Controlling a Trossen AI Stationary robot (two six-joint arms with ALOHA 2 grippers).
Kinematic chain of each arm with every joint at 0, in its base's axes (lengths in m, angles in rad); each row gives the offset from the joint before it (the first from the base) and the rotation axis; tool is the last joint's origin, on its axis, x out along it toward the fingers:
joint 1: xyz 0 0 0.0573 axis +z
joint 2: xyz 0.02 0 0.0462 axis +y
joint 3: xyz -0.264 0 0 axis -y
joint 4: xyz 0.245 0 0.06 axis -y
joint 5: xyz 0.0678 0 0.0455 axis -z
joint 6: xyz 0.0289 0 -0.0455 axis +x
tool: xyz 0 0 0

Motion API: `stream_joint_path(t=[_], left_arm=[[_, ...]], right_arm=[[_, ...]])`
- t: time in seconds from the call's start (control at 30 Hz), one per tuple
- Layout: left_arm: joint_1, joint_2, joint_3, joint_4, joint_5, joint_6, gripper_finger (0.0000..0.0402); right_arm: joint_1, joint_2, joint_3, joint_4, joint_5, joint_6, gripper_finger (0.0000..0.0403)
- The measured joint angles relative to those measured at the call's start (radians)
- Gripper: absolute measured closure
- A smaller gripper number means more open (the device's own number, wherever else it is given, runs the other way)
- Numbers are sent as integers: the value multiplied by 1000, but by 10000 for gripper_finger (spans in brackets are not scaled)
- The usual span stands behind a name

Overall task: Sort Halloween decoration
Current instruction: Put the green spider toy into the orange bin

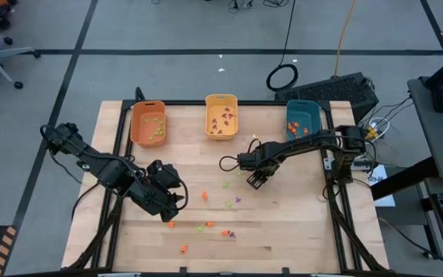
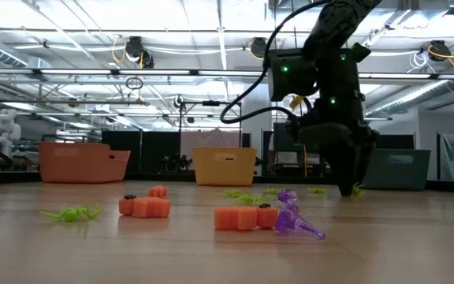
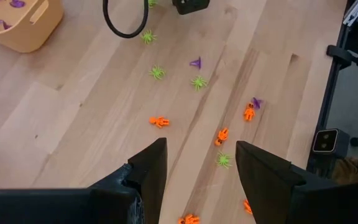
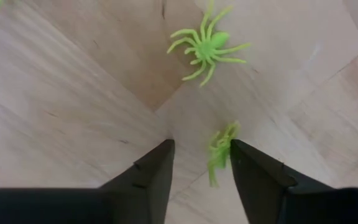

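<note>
Small orange, light green and purple Halloween decoration pieces lie scattered on the wooden table, such as an orange one and a purple one. My right gripper points straight down at mid-table, open, its fingertips at the tabletop. A light green spider stands between its fingers, and a second spider lies just beyond them. My left gripper hangs open above the table's near left part, with nothing between its fingers. My right gripper comes from above, pointing down. The light green spider lies against the inner side of one finger, while the other finger stands apart from it. The spider rests on the table, tipped up on its side.
Three bins stand along the far edge: an orange one with green pieces, a yellow one with purple pieces, and a teal one with orange pieces. A black cable loop hangs by the right arm. A black frame rims the table.
</note>
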Motion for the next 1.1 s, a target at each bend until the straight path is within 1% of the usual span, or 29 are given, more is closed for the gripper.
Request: stream_joint_path(t=[0.33,0.57,0.77,0.93,1.1], left_arm=[[0,0,0,0,-15,1,212],[0,0,0,-1,-17,1,212],[0,0,0,0,-21,0,212],[0,0,0,0,-21,-25,212],[-5,0,0,4,-21,-32,212]], right_arm=[[10,2,0,5,-10,-7,348],[10,3,21,-32,-26,-30,395],[10,9,93,-110,-41,-88,399],[12,3,178,-182,-118,-140,401],[29,-82,253,-178,-189,-144,402]])
